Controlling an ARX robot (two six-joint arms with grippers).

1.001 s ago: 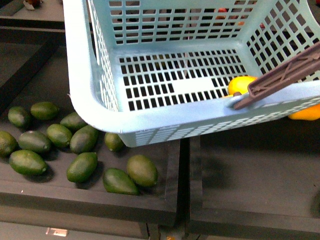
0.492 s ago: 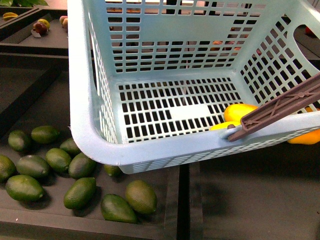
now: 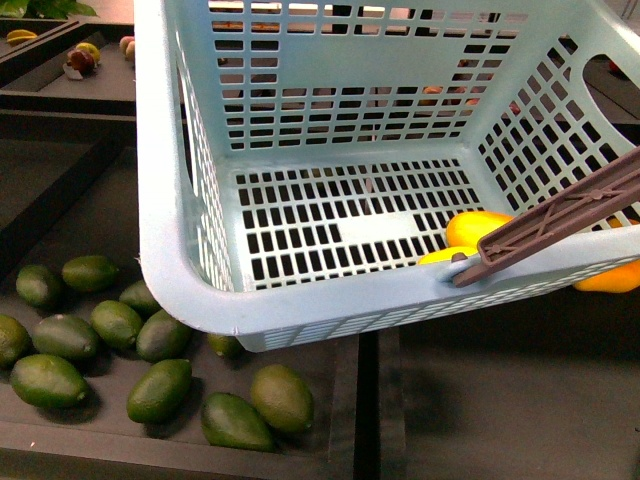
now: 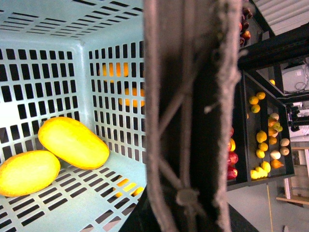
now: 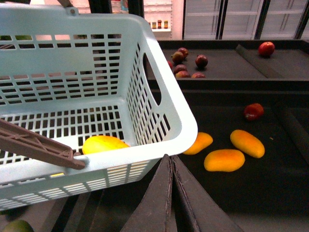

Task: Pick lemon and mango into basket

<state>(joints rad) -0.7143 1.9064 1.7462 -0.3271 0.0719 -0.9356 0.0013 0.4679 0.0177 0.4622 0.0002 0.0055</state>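
Observation:
The pale turquoise basket (image 3: 300, 300) hangs tilted above the dark shelves and fills the front view. My left gripper (image 4: 186, 200) is shut on its brown-grey swing handle (image 4: 166, 96), which blocks the middle of the left wrist view. Two smooth yellow fruits lie together in the basket's corner, a longer one (image 4: 72, 142) and one cut off by the frame edge (image 4: 26, 173). I cannot tell which is the lemon or the mango. They also show in the front view (image 3: 475, 228). My right gripper (image 5: 170, 164) is shut and empty, just below the basket's rim (image 5: 178, 121).
Three orange mangoes (image 5: 224, 160) lie on the black shelf beyond my right gripper, one showing under the basket (image 3: 610, 277). Several dark green oval fruits (image 3: 160, 388) fill the tray at the lower left. Red apples (image 5: 253, 111) and dark fruits (image 5: 186, 60) lie further back.
In the front view the basket's near rim sits lower and the green fruits have slid down the frame. A second yellow fruit now shows in the basket's corner.

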